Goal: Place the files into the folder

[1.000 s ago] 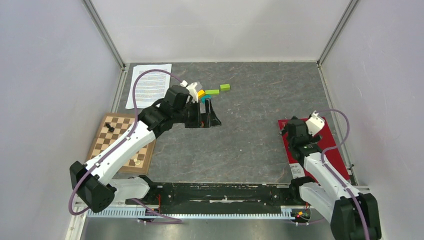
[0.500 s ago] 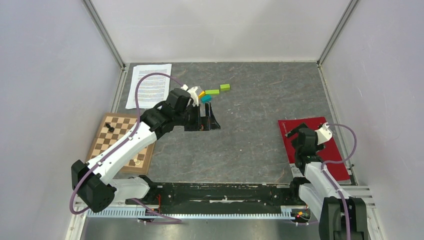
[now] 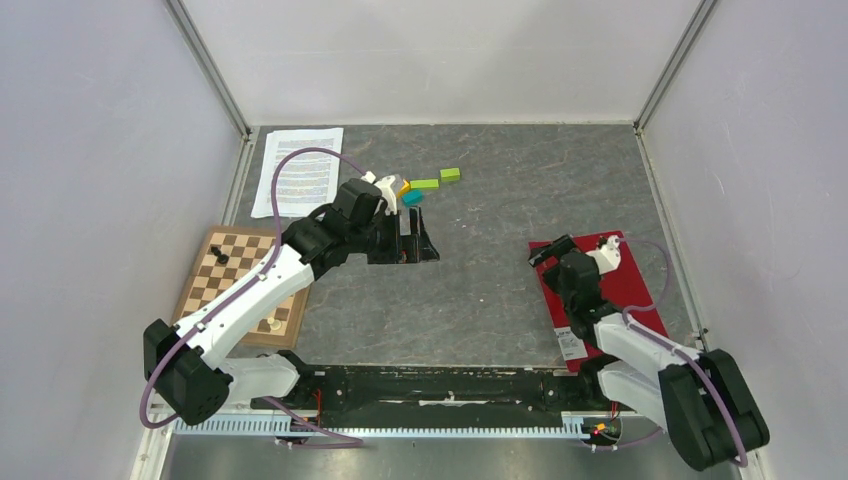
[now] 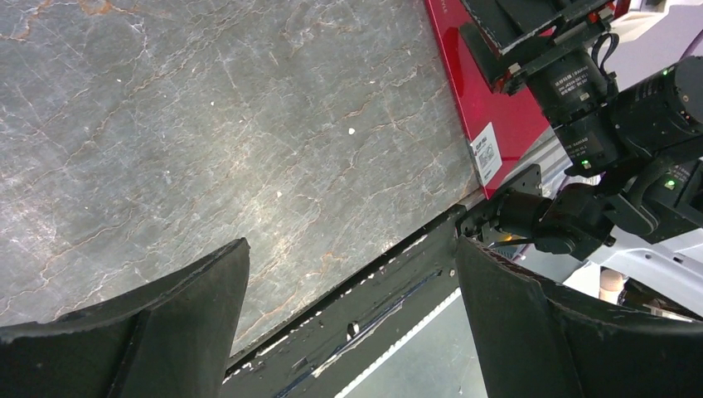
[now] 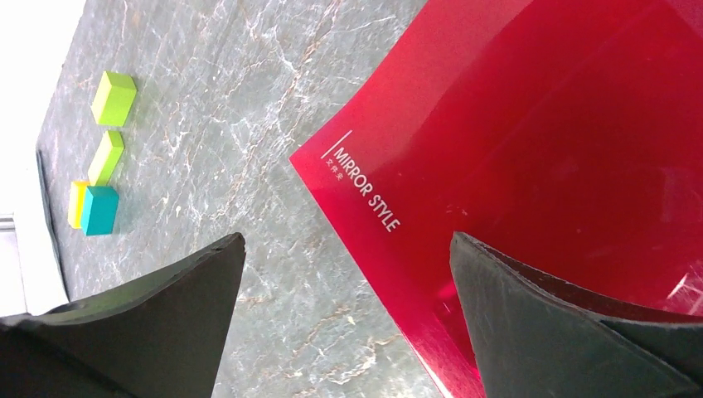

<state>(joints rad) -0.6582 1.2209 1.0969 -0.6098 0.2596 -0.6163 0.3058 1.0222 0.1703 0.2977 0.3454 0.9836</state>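
Over the folder's far-left corner, the right gripper [image 5: 348, 240] hangs with fingers spread, pinching nothing. Since half a second ago this arm has swung left, and the red folder [image 5: 539, 149] lies shifted left and turned. The left gripper [image 4: 352, 249], likewise spread, is unchanged at mid-table [image 3: 500, 200]. The files [image 3: 300, 172] lie in the far-left corner. The cover lettering [image 5: 365, 184] reads "MIRROR STYLE"; the white label [image 4: 487, 153] is illegible.

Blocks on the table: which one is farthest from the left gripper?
The small lime-green cube, at the right end of the row. The longer green block, teal block and yellow block all lie nearer the left gripper.
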